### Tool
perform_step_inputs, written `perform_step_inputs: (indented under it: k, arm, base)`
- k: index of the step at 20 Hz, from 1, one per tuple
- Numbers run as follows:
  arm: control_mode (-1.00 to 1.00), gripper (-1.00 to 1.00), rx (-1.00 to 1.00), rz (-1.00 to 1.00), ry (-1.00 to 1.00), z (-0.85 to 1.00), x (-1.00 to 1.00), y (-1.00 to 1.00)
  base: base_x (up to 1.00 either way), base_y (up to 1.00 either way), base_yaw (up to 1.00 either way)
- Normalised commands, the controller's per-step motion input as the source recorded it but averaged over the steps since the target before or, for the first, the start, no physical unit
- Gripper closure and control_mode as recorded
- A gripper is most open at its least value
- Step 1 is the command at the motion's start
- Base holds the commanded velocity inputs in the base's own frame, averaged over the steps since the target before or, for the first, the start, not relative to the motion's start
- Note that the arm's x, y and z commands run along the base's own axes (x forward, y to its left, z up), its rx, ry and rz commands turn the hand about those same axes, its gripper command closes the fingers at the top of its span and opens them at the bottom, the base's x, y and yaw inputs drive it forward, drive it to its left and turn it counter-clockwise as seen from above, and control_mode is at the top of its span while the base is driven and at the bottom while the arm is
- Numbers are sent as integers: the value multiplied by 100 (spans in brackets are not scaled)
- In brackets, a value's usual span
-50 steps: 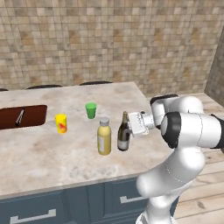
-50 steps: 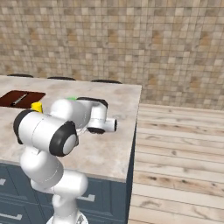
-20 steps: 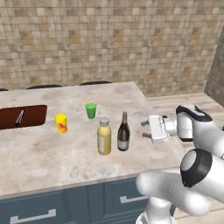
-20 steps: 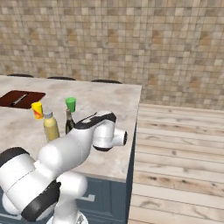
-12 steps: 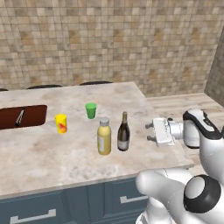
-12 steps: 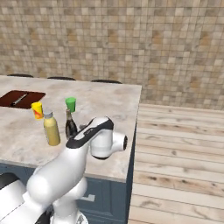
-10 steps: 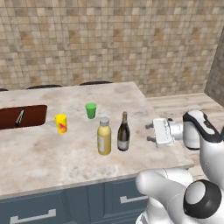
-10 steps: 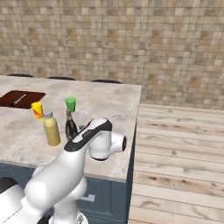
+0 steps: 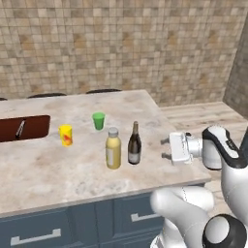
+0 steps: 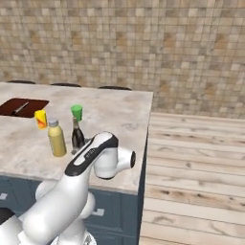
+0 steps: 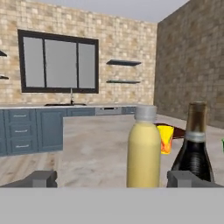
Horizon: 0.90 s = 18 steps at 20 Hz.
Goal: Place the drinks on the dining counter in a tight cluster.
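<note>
Yellow bottle w/ grey cap and wine bottle stand upright side by side near the front edge of the dining counter, just apart, not touching. From the right base cam the same pair sits close together, yellow bottle on the left, wine bottle partly behind the arm. In the hand cam both are close in front: yellow bottle centre, wine bottle to its right.

Yellow cup is behind-left of the bottles, green cup behind them, both upright & well apart from the pair. Brown cutting board lies on the counter at the far left, w/ a small tool lying on it.

Gripper hovers over the counter's right end, level w/ the bottles, pointing sideways at the wine bottle, near but clear of it. Jaws spread wide, nothing between them; fingertips sit far apart in the hand cam.
</note>
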Motion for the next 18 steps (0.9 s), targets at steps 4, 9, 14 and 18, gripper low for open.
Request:
perform_step_inputs:
  k: [4,9,14,18]
  arm:
    - [100,-100,0,0,0,0,0,0]
    - [100,-100,0,0,0,0,0,0]
    - [100,-100,0,0,0,0,0,0]
    - [100,-100,0,0,0,0,0,0]
  base:
    - [-57,-7,-9]
    - [-40,1,-56]
    - [-2,3,-95]
    - [0,0,-99]
